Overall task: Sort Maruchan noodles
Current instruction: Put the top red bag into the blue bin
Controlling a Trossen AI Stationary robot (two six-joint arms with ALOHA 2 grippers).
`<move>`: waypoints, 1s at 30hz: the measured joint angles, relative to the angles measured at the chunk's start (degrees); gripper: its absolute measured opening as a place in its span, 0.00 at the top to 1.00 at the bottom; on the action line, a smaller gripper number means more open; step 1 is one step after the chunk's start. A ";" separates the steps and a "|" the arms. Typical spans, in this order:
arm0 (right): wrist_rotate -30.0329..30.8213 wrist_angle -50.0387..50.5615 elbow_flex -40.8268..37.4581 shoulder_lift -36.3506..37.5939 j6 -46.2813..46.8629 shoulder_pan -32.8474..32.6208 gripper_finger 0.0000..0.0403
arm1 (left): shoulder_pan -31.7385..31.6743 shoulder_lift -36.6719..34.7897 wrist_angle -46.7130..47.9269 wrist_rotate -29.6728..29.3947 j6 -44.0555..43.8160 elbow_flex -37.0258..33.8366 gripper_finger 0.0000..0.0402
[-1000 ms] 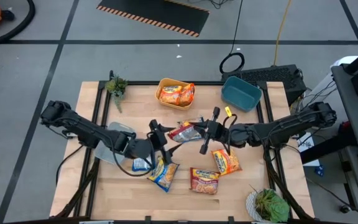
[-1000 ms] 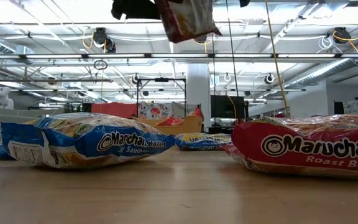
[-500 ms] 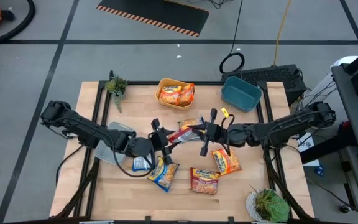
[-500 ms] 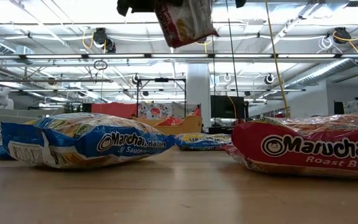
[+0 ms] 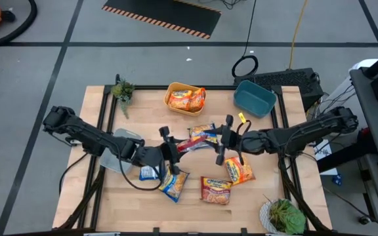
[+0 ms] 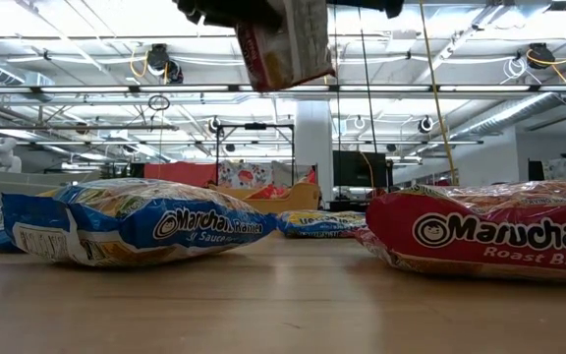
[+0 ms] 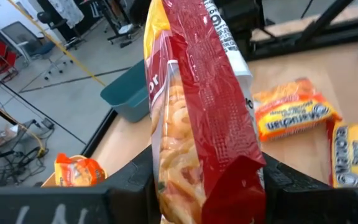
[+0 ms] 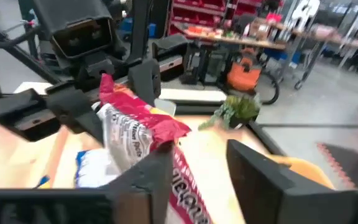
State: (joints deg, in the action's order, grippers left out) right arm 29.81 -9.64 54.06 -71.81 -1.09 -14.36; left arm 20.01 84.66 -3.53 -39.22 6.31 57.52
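A red Maruchan packet (image 5: 190,142) hangs in the air over the table's middle, between my two grippers. My left gripper (image 5: 173,145) is shut on its left end. My right gripper (image 5: 216,139) stands open at its right end (image 8: 182,180), which still reaches between the fingers. Below it a blue-and-yellow packet (image 5: 202,130) lies flat on the table. Nearer the front lie another blue-and-yellow packet (image 5: 172,183), a small blue one (image 5: 148,172), a red-brown one (image 5: 216,190) and an orange one (image 5: 239,169). My left gripper pinches the red packet's near end (image 7: 219,186) between its two fingers (image 7: 129,183). The fingers come about level from the table's left. The packet stands on edge, clear of the table, and sticks out toward the right gripper. My right gripper: the packet's other end (image 8: 182,180) lies beside one finger (image 8: 151,177); whether they touch I cannot tell.
A yellow bin (image 5: 169,97) with orange packets and a teal bin (image 5: 254,97) stand at the far edge. A grey bin (image 5: 120,152) sits under my left arm. Small plants stand at the far left corner (image 5: 123,90) and the near right corner (image 5: 284,215).
My left gripper has shut on the red packet's left end and rolled a little. My right gripper, shut on the packet before, has opened. The packet has turned from lying broad to standing on edge, still clear of the table.
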 joint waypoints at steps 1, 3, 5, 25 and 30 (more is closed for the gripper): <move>-0.06 1.59 0.00 0.65 0.69 -0.01 0.59 | 0.00 0.00 0.68 -0.01 0.00 0.00 0.62; -0.01 4.32 0.00 2.03 1.98 -0.26 0.54 | -0.01 0.00 1.94 -0.03 -0.08 0.00 0.62; -0.10 4.63 0.00 2.92 3.08 -0.46 0.49 | -0.27 0.00 3.58 -0.04 -0.73 0.00 0.62; 1.61 29.80 28.16 -25.68 -5.89 -1.26 0.28 | -1.06 0.00 18.15 -0.14 4.13 0.00 0.62; 3.64 28.28 28.61 -28.40 -9.60 0.79 0.28 | 0.86 -0.03 19.63 -1.07 7.35 -0.02 0.62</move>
State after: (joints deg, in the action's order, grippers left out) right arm 33.45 18.64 82.67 -100.22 -10.69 -13.57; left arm 20.87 84.64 16.10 -40.30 13.66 57.49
